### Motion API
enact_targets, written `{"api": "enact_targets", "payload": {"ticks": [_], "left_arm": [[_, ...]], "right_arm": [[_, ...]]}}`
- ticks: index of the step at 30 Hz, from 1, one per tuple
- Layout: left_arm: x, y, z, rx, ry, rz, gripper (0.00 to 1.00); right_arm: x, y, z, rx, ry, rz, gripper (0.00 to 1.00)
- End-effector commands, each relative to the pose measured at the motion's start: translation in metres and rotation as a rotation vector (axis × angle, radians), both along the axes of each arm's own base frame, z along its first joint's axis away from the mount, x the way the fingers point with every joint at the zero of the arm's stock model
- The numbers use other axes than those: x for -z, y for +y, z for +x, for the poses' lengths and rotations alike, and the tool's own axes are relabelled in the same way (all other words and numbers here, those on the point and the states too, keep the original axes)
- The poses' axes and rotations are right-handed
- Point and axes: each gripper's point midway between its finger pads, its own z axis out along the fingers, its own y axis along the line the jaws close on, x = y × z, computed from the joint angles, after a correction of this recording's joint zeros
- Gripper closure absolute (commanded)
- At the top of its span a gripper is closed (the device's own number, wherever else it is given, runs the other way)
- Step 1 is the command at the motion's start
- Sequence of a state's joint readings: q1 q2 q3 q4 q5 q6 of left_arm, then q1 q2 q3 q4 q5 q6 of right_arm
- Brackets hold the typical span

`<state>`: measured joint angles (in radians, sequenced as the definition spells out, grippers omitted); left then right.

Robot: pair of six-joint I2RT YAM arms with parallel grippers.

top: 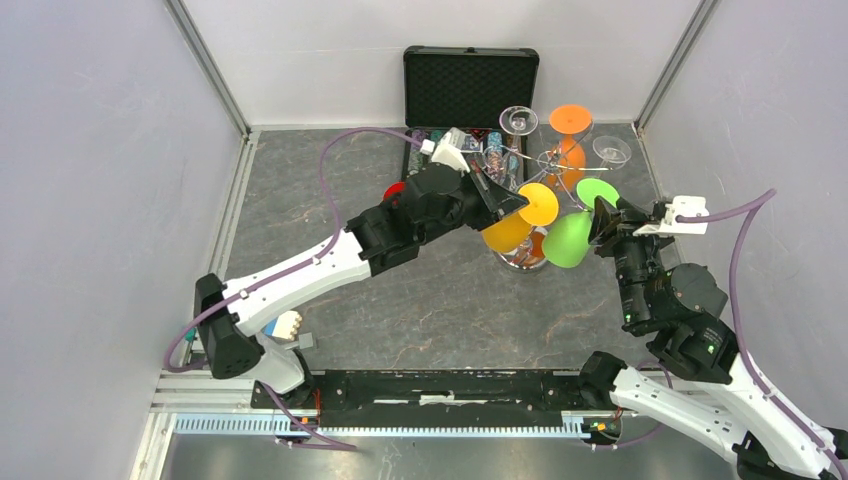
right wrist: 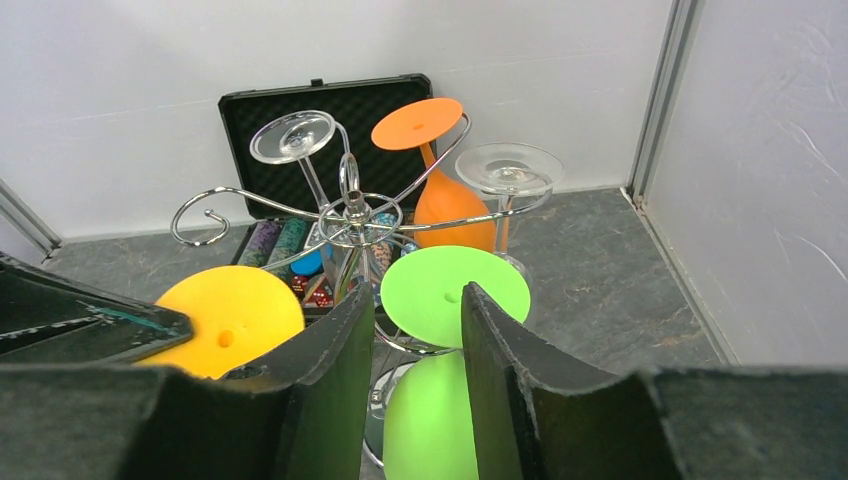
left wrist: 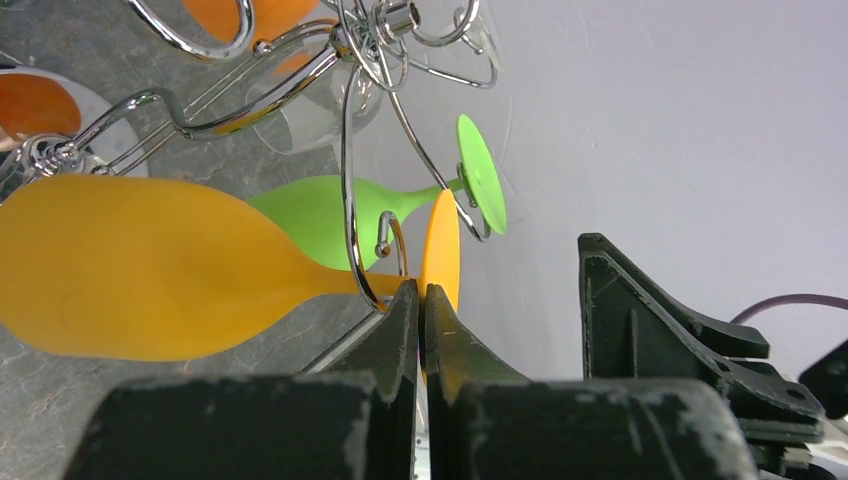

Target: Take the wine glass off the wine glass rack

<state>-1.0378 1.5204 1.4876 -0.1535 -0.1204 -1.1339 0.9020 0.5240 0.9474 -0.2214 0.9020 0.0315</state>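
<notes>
Chrome wire catches the eye first: the wine glass rack (top: 545, 165) stands towards the back right of the grey desk (top: 330, 200), just in front of the open black case (top: 470, 85); glasses hang bowl-down all round it. The yellow wine glass (top: 505, 232) hangs on the rack's near-left arm, its foot resting in the wire hook; the left gripper (left wrist: 420, 292) is right there, jaws pressed together at the point where stem meets foot; whether the stem is actually pinched, I cannot tell. Over on the other side, the right gripper (right wrist: 418, 292) hovers at the green glass (top: 567, 240), jaws partly apart, with the green foot showing in the gap. Room is tight here: the orange glass (top: 570, 150) and two clear glasses (top: 518, 122) crowd the back, and the right wall (top: 760, 120) sits near; the open stretch of desk lies left of the rack and nearer the arms' bases.
</notes>
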Motion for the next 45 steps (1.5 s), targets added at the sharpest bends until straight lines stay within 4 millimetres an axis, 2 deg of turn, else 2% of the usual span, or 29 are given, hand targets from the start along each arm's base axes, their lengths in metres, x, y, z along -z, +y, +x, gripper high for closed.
{"api": "enact_targets", "payload": {"ticks": [1, 5, 8, 13, 18, 23, 29, 34, 39, 45], "left_arm": [[-0.045, 0.024, 0.0, -0.043, -0.047, -0.117, 0.98], [-0.049, 0.035, 0.006, -0.073, -0.059, -0.122, 0.98], [-0.051, 0.039, 0.015, -0.093, -0.089, -0.096, 0.98], [-0.051, 0.034, 0.031, -0.093, -0.098, -0.081, 0.98], [-0.054, 0.027, 0.039, -0.078, -0.11, -0.085, 0.98], [-0.053, 0.006, 0.04, 0.011, -0.111, -0.082, 0.98], [-0.046, -0.018, 0.031, 0.137, -0.078, -0.083, 0.98], [-0.044, -0.023, 0.02, 0.196, -0.069, -0.102, 0.98], [-0.046, -0.027, 0.001, 0.273, -0.056, -0.131, 0.98], [-0.046, -0.021, -0.016, 0.304, -0.043, -0.136, 0.98]], "right_arm": [[-0.009, -0.005, -0.002, 0.017, -0.029, 0.058, 0.57], [-0.009, -0.004, -0.001, 0.012, -0.031, 0.059, 0.53], [-0.009, -0.001, -0.001, 0.001, -0.031, 0.054, 0.38], [-0.012, 0.005, -0.002, -0.038, -0.043, 0.045, 0.23], [-0.02, 0.007, -0.006, -0.077, -0.076, 0.055, 0.17], [-0.027, 0.006, -0.01, -0.101, -0.099, 0.066, 0.15], [-0.035, 0.005, -0.018, -0.14, -0.13, 0.075, 0.12], [-0.04, 0.008, -0.023, -0.185, -0.161, 0.057, 0.09], [-0.044, 0.01, -0.026, -0.212, -0.178, 0.065, 0.07], [-0.045, 0.009, -0.029, -0.222, -0.185, 0.083, 0.07]]}}
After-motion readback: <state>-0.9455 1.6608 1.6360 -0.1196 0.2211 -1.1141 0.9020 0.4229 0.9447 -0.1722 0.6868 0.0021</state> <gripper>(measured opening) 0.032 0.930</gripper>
